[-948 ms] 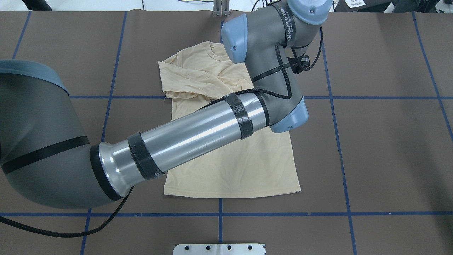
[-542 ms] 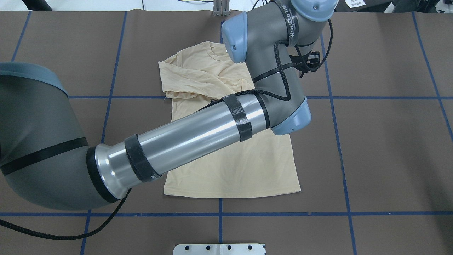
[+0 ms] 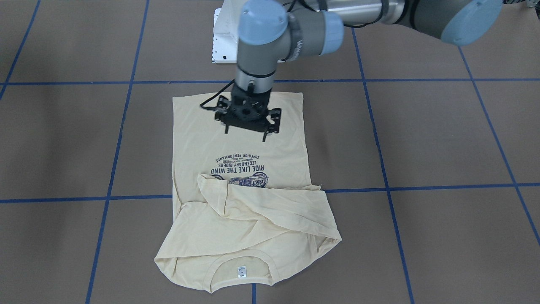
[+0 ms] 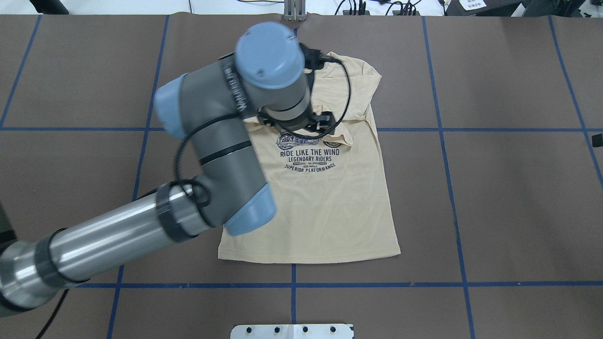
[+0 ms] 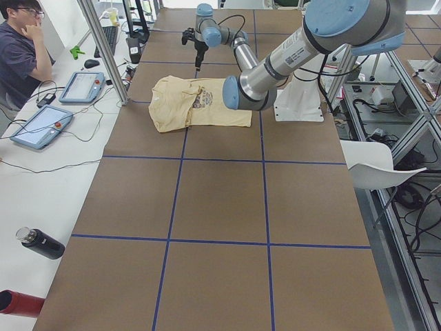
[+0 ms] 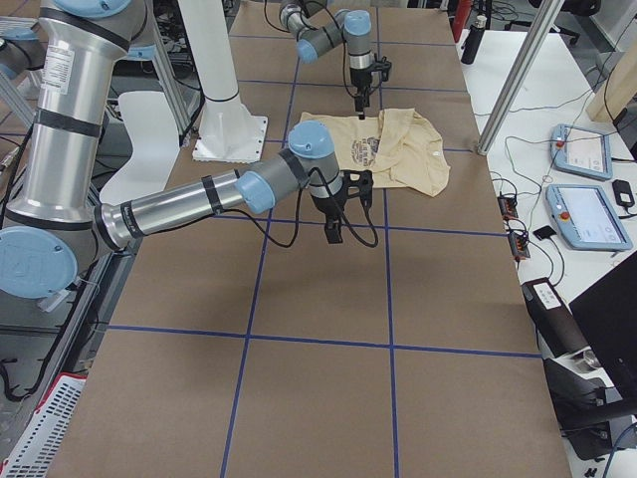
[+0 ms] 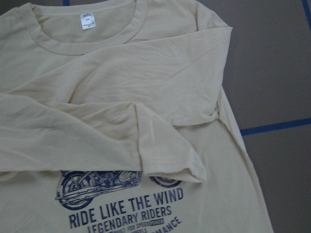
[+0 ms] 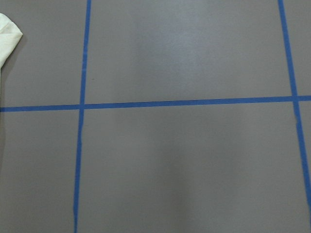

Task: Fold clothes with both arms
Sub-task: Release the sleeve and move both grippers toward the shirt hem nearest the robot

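- On the brown table (image 4: 494,197), which is marked with a grid of blue tape, one shirt lies flat near the middle. Both arms work around it.
- The left arm (image 4: 216,141) enters from the robot's left side. It reaches over the shirt, with its wrist above the chest area.
- The right arm (image 6: 169,209) shows only in the side views. It extends low toward the side of the shirt that lies on the robot's right.
- The shirt (image 4: 330,212) is pale cream-yellow and lies front side up. Its hem points toward the robot and its collar points away. The lower body is smooth.
- A sleeve (image 3: 278,202) is folded across the chest. Its cuff end lies over the top of the navy motorcycle print (image 4: 309,157).
- The white base plate (image 3: 223,38) sits just beyond the hem, on the robot's side.
- The left gripper (image 3: 246,133) hangs over the shirt body near the print. Its fingers are spread apart with nothing between them.
- The right gripper (image 6: 333,229) hangs over bare table beside the shirt. Its fingers are spread apart. Its wrist camera shows table and one corner of pale fabric.
- The ribbed collar (image 7: 97,44) lies flat at the far end.
- The small white neck tag (image 7: 87,21) sits inside the collar.
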You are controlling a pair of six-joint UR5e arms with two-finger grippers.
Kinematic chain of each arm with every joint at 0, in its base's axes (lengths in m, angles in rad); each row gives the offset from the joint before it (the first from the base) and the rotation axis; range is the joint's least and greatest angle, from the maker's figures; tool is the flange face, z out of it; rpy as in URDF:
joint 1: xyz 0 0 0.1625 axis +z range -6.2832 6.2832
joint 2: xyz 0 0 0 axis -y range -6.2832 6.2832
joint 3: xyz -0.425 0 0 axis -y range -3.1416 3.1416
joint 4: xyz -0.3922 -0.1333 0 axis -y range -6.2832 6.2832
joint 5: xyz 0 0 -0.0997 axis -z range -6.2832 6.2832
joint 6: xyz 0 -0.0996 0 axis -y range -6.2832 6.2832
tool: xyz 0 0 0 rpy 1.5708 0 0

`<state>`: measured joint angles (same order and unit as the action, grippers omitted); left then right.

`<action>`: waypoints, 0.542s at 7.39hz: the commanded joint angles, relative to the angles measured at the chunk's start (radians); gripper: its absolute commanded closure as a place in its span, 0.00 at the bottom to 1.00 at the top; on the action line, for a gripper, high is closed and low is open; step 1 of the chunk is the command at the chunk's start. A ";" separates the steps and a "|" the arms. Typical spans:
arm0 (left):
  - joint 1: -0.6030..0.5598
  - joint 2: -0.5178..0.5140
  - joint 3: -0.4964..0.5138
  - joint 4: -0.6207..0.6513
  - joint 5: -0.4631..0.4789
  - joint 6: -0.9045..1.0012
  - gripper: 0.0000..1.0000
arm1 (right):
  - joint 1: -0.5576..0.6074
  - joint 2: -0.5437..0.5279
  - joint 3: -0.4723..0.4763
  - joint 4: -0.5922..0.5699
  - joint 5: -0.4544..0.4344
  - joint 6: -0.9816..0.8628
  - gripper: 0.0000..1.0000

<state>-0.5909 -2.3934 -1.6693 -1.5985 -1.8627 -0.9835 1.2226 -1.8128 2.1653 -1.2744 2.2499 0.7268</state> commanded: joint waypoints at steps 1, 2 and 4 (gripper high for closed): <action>0.006 0.306 -0.333 -0.001 0.005 0.034 0.00 | -0.229 -0.005 0.021 0.137 -0.149 0.283 0.00; 0.029 0.356 -0.357 -0.008 0.007 0.020 0.00 | -0.358 -0.005 0.025 0.167 -0.256 0.393 0.00; 0.142 0.471 -0.356 -0.201 0.109 -0.134 0.00 | -0.626 -0.006 0.070 0.168 -0.500 0.624 0.00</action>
<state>-0.5226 -2.0012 -2.0162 -1.6839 -1.8132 -1.0194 0.7700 -1.8180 2.2120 -1.1146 1.9061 1.2035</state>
